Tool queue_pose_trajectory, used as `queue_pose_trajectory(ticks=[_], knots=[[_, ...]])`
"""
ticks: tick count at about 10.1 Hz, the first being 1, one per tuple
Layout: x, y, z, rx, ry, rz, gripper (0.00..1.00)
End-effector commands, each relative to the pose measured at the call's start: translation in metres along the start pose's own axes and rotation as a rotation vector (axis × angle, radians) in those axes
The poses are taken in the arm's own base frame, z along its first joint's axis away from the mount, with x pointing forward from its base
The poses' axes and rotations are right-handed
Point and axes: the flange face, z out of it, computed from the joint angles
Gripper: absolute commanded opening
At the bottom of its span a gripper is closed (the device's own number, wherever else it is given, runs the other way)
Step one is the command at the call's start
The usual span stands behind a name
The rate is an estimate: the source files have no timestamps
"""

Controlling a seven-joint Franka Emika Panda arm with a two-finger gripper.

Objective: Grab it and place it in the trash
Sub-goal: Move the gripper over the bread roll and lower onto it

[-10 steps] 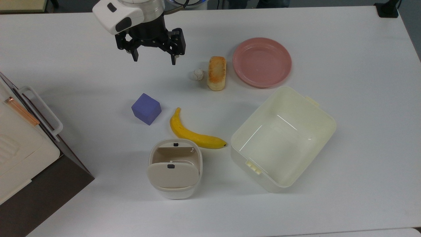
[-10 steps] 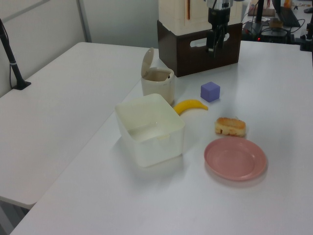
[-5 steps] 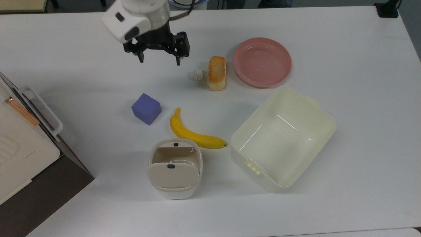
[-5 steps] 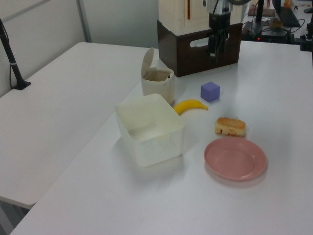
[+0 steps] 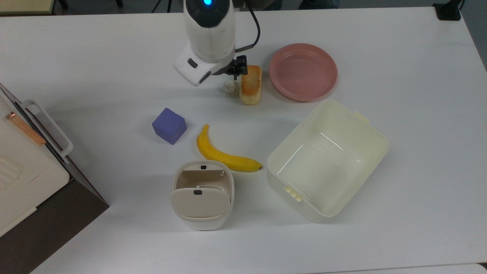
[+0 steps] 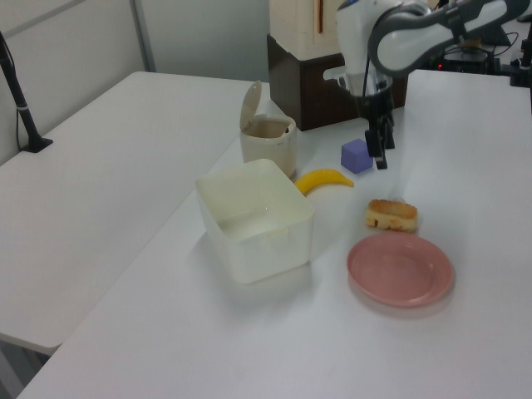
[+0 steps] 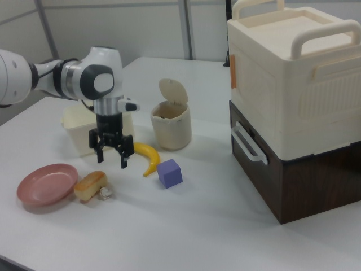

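**Me:** Right view gives my best read. My gripper [image 7: 111, 157] hangs above the table [image 7: 186, 226] with its jaws spread wide and nothing between them. Biggest thing near me is the tub [image 7: 76, 132], behind me in the right view; I doubt it matters.

**Other:** And the trash?

**Me:** The bin [image 5: 201, 196] sits well away from me, past the banana [image 5: 224, 154], with its lid [image 5: 199, 203] tipped up and the mouth showing. The carry there runs over the banana and near the cube [image 5: 169, 125]. Travel too low and I could knock one of them.

**Other:** The plate?

**Me:** The plate [image 5: 303, 71] lies beyond the bread [image 5: 250, 84], away from me. No worry, I think.

**Other:** So the bread is the trouble.

**Me:** Yes. The wad [image 5: 229, 86] lies below me, just beside the bread, maybe touching it; I cannot tell. In the right view the wad [image 7: 105, 193] sits below and a bit toward the camera from my fingertips. If I drop with one finger on the bread side, I may land on the loaf, shove it, or pinch both.

**Other:** Anything else?

**Me:** The wad is tiny and probably light. A finger brushing it on the way down could flick it aside. Closing slightly off centre could squeeze it out, and I would carry nothing to the bin.
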Motion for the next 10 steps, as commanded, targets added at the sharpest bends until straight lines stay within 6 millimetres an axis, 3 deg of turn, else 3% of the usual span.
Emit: queue_pose_trajectory(ticks=[1,5,10], knots=[[-0.009,-0.017,0.032,-0.028,-0.065,-0.047,0.92],[-0.004,-0.018,0.059,-0.03,-0.117,-0.051,0.89],[-0.001,-0.023,0.073,-0.034,-0.14,-0.054,0.83]])
